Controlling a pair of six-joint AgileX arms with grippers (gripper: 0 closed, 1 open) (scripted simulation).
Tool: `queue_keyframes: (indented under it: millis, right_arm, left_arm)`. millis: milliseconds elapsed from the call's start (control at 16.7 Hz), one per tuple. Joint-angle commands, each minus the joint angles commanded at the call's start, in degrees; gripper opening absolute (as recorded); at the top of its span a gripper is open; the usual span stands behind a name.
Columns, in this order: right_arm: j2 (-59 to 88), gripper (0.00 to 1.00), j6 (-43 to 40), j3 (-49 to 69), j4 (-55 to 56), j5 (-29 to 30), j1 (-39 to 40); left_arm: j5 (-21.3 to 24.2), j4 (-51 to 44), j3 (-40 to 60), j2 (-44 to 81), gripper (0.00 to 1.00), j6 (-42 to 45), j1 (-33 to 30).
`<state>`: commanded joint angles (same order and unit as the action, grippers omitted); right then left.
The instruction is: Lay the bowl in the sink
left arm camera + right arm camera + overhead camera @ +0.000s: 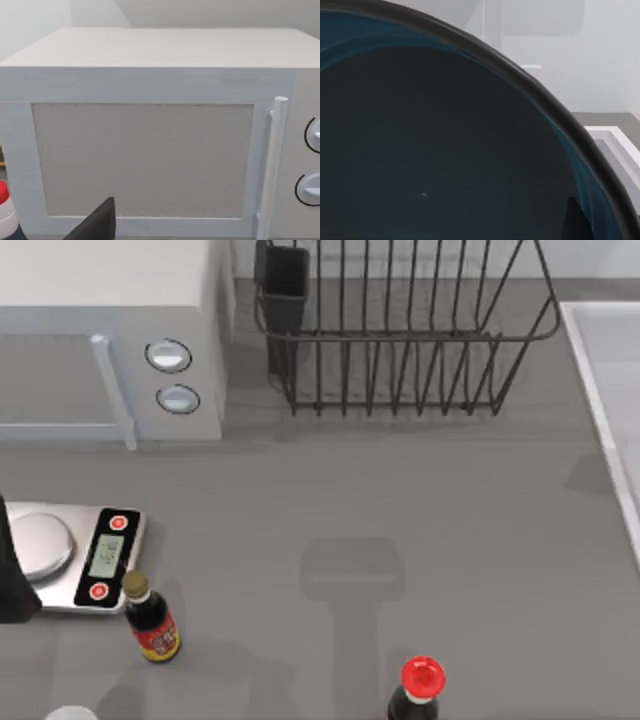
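My left pincer shows as a dark finger tip low in the left wrist view, in front of the microwave door; I cannot tell whether it is spread or pressed together. In the top view a dark part of my left arm sits at the counter's far left edge, beside the kitchen scale.

Going from left to right across the counter: the white microwave stands at the back left, its two round dials facing forward and its vertical handle just beside them. In front of it lies the scale, with a steel pan and a small display. Just beside the scale's right corner stands a small dark sauce bottle with a red label. Farther right, at the near edge, stands a dark bottle with a red cap. At the back, the black wire dish rack holds a dark cup in its left corner. At the far right edge lies the sink, pale with a raised white rim.

The bowl is right up against my right wrist camera, its dark teal inside and dark rim curving across, with the white sink rim beyond it. I cannot tell how my right pincer stands.
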<state>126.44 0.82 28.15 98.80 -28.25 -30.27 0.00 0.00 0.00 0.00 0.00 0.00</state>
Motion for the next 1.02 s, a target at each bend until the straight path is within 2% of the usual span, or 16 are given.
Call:
queue_keyframes:
  millis: [300, 1020]
  right_arm:
    - [0.6, 0.00, 0.0, -0.1, 0.6, 0.0, 0.0]
    - [0.6, 0.90, 0.0, -0.1, 0.6, 0.0, 0.0]
  left_arm:
    - [0.0, 0.0, 0.0, 0.0, 1.00, 0.0, 0.0]
    - [0.0, 0.0, 0.0, 0.0, 1.00, 0.0, 0.0]
